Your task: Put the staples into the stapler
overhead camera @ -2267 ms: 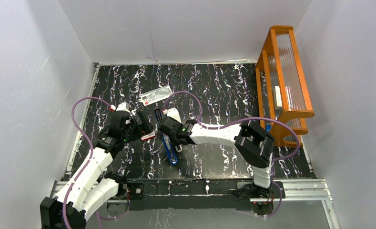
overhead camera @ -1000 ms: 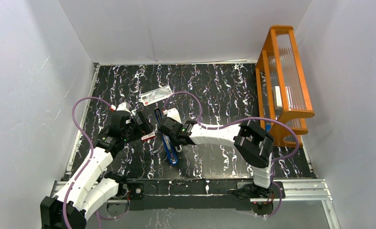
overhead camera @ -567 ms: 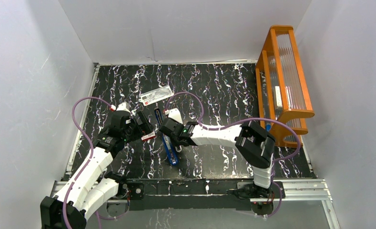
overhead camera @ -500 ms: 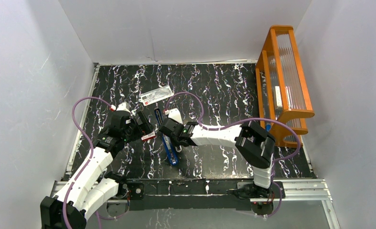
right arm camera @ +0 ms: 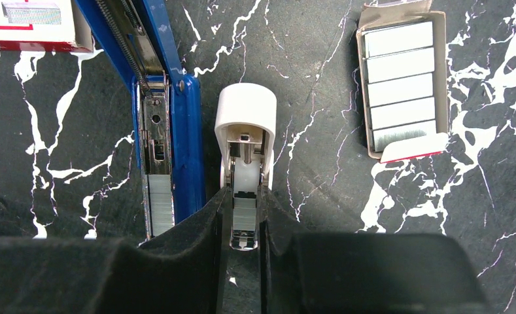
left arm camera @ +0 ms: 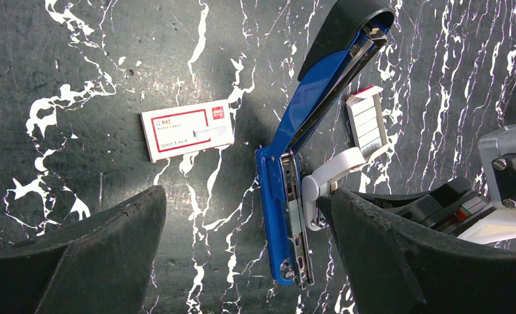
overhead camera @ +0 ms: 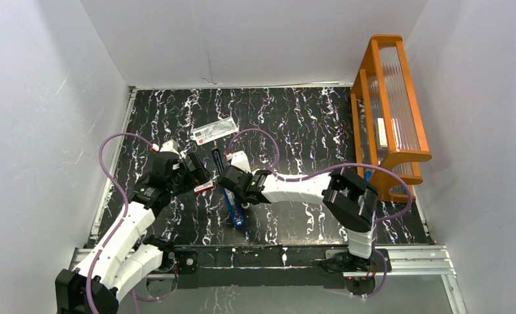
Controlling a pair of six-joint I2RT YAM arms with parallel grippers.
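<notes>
From above, my left fingers (overhead camera: 197, 165) hang just left of the stapler (overhead camera: 234, 209), which lies opened out on the tabletop (overhead camera: 294, 124). The red-and-white sleeve (overhead camera: 203, 188) sits below them, and my right fingers (overhead camera: 231, 178) are down at the stapler's right side. A flat clear packet (overhead camera: 214, 131) lies farther back and an orange rack (overhead camera: 392, 98) stands well apart at the right. On the left wrist camera my left fingers are spread wide and hold nothing. The blue top arm is swung away from the silver rail (left arm camera: 291, 216), and the tray of staples (left arm camera: 367, 121) lies just right of it. On the right wrist camera my right fingers are pinched nearly closed on a short strip of staples (right arm camera: 244, 222) just beside the rail. A white rounded piece (right arm camera: 245, 121) sits directly ahead of the strip, and I cannot tell what it is. The near part of the rail looks as if it already carries staples. I judge the strip to be light and brittle, likely to snap if bent, so I would grip its flat sides and keep it level. The stapler looks stiff but light enough to skid, so I would steady it by the blue body near the hinge.
</notes>
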